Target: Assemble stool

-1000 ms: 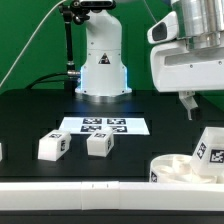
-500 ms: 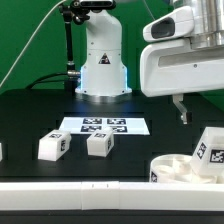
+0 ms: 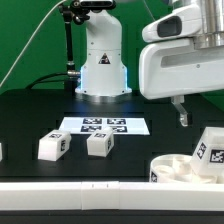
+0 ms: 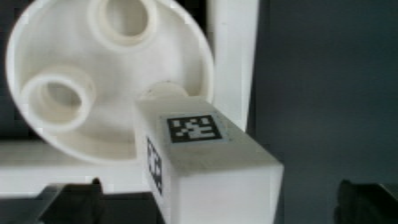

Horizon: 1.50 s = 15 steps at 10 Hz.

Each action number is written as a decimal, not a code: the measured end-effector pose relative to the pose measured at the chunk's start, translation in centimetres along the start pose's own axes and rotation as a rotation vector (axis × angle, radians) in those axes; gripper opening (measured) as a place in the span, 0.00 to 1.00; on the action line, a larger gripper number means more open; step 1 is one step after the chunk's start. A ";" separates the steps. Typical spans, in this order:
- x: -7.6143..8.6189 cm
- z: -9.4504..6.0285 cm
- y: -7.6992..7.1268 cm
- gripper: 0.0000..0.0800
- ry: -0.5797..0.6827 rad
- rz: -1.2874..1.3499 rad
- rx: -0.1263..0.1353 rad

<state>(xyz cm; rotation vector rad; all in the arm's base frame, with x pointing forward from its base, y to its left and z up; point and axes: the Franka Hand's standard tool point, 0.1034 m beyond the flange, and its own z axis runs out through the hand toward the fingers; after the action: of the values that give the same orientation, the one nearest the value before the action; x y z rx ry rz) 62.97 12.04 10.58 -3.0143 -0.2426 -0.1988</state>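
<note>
My gripper (image 4: pixel 217 197) is spread wide. Its two dark fingertips (image 4: pixel 71 193) sit far apart at the edges of the wrist view, with nothing held between them. Past them stands a leg (image 4: pixel 199 150), planted on the seat (image 4: pixel 80 60) at its rim; I cannot tell how deep it sits. Two open sockets (image 4: pixel 59 97) show on the round disc beside it.

In the exterior view one finger (image 3: pixel 181 112) hangs in the air above the seat (image 3: pixel 180 168), to the exterior view's left of that leg (image 3: pixel 208 148) and clear of it.

The leg shows two tags in the wrist view — each a black square with a white blocky pattern, set on a white face. The same kind of tag shows on its side in the exterior view.

Two loose legs (image 3: pixel 52 146) lie well apart from the seat on the black table (image 3: pixel 30 115), side by side just in front of the marker board (image 3: pixel 103 126), each tagged too. The seat rests just behind the rail (image 3: pixel 90 190), at the exterior view's right.
</note>
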 end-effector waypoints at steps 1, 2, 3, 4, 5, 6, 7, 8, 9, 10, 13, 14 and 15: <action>0.6 -0.1 -0.1 0.81 -0.005 -0.131 -0.016; 1.0 -0.1 -0.3 0.81 -0.019 -0.221 -0.025; 1.2 -0.1 -0.2 0.81 -0.026 -0.317 -0.029; 1.2 -0.1 0.0 0.81 -0.027 -0.382 -0.031; 1.2 -0.1 0.1 0.81 -0.028 -0.430 -0.031; 1.2 -0.1 0.2 0.81 -0.029 -0.454 -0.031; 1.2 0.0 0.4 0.81 -0.035 -0.547 -0.040; 1.0 0.4 0.5 0.81 -0.055 -0.666 -0.056; 1.3 0.8 0.6 0.81 -0.088 -0.813 -0.076; 1.5 0.9 0.5 0.81 -0.095 -0.907 -0.087; 1.1 1.7 0.7 0.81 -0.140 -1.144 -0.107; 0.9 1.9 1.1 0.81 -0.157 -1.232 -0.109; 0.8 2.0 1.5 0.81 -0.163 -1.280 -0.105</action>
<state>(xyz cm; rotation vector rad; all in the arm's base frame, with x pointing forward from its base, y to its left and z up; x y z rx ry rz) 64.24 10.96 8.58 -2.4404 -2.1318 -0.0449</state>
